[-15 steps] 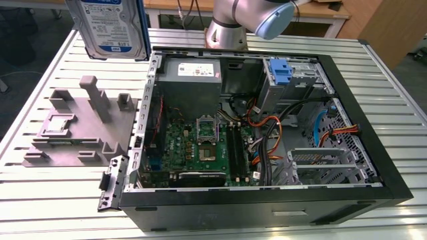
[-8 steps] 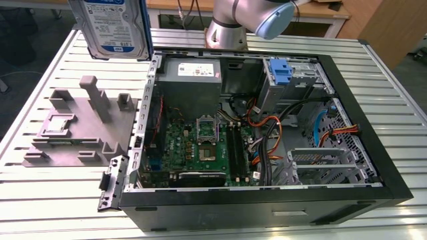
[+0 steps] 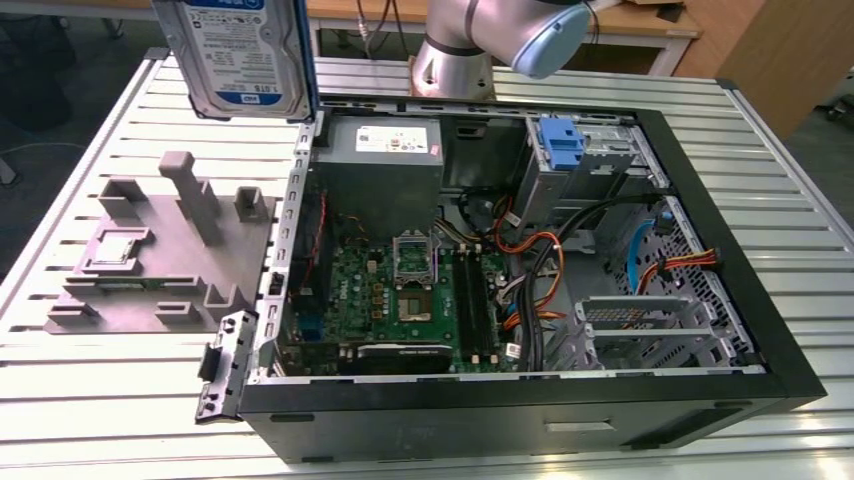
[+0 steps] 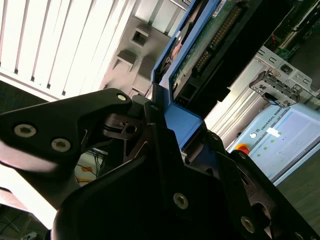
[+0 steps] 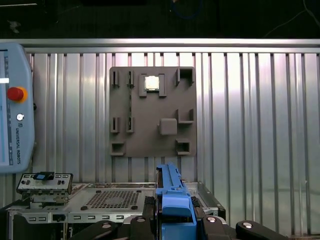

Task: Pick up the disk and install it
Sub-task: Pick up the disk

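Second wrist view: the end effector (image 4: 177, 131) is seen clamped on the blue-framed disk (image 4: 197, 55), held upright in the air, with the grey holder block (image 5: 152, 111) below. Pickup is judged done; seating in the open computer case (image 3: 534, 420) nearby is left undone.

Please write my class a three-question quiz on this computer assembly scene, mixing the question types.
1. Open question: what is the claw shut on?
2. Choose one: in the exterior view, the disk is A) lying inside the computer case, B) held upright in the air, C) resting on the grey holder block.
3. True or false: the computer case has its side panel closed.
Key: 1 the disk; 2 B; 3 false.
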Controlling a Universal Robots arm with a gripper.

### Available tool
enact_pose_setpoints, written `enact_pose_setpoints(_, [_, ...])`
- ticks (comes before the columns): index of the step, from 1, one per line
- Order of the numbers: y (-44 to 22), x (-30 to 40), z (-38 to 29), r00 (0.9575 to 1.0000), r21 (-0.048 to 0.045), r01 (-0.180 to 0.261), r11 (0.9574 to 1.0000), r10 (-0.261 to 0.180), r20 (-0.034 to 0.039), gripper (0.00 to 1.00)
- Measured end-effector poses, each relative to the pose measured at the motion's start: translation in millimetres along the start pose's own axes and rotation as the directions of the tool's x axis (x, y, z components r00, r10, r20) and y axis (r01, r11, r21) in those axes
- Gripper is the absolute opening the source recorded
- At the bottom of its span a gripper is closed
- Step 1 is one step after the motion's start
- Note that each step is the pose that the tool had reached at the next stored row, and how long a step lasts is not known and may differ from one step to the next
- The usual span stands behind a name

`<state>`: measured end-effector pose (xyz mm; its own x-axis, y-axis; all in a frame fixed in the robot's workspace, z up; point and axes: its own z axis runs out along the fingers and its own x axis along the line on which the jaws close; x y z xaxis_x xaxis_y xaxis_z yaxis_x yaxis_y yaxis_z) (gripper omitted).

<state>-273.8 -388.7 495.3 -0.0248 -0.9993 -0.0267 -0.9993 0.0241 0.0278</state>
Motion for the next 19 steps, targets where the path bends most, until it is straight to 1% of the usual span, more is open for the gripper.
enact_pose_setpoints(13, [-26.1,-0.7,-0.7,1.0,-0.0001,0.0,1.0,0.0,-0.0001,0.37])
enact_pose_setpoints(19, [-36.9,-0.9,-1.0,1.0,-0.0001,0.0,1.0,0.0,-0.0001,0.37])
